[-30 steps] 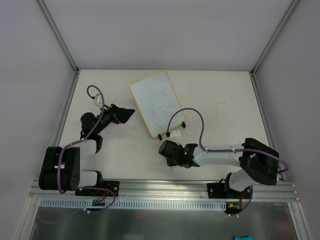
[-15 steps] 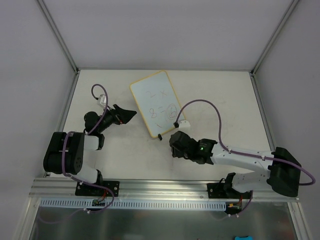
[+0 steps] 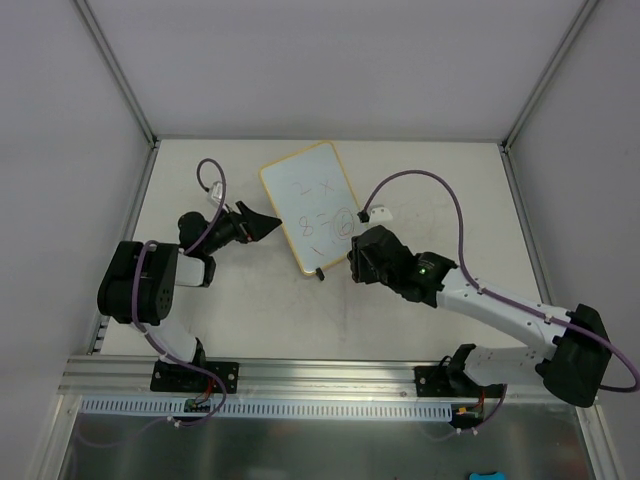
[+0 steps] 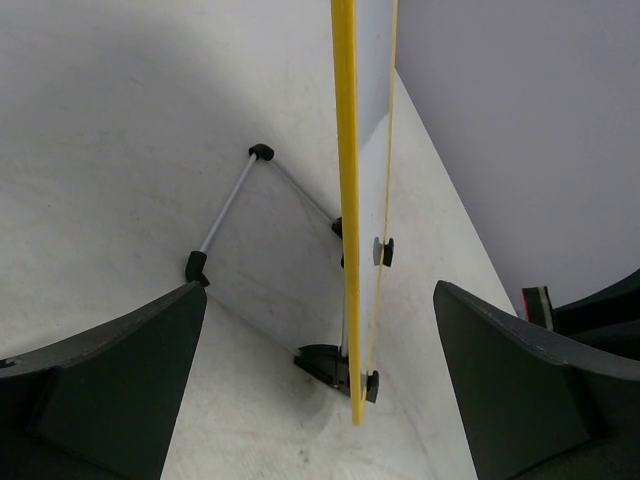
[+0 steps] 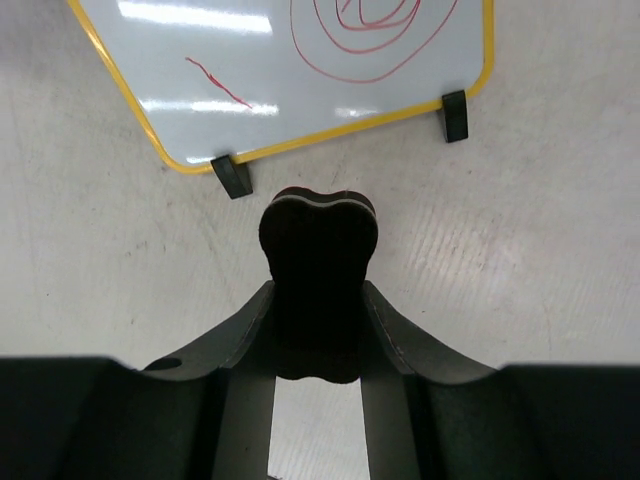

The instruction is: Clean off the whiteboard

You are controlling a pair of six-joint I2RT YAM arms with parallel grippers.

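Observation:
The whiteboard (image 3: 310, 205) stands tilted on the table, yellow-rimmed, with red marker scribbles. In the left wrist view its yellow edge (image 4: 346, 200) runs edge-on between my open fingers, with its rear support leg behind. My left gripper (image 3: 268, 223) is open at the board's left edge. My right gripper (image 3: 362, 257) is shut on the black eraser block (image 5: 318, 290) and hovers just below the board's lower edge (image 5: 300, 142), near its two black feet. Red scribbles (image 5: 365, 30) show above the eraser.
The table's metal frame runs along the left (image 3: 130, 220) and right (image 3: 525, 230) sides. The aluminium rail (image 3: 320, 375) with the arm bases lies at the near edge. Purple cables loop over both arms.
My right arm has swung up and right, bringing the eraser from below the board to its lower right corner. My left gripper has moved slightly closer to the board's left edge.

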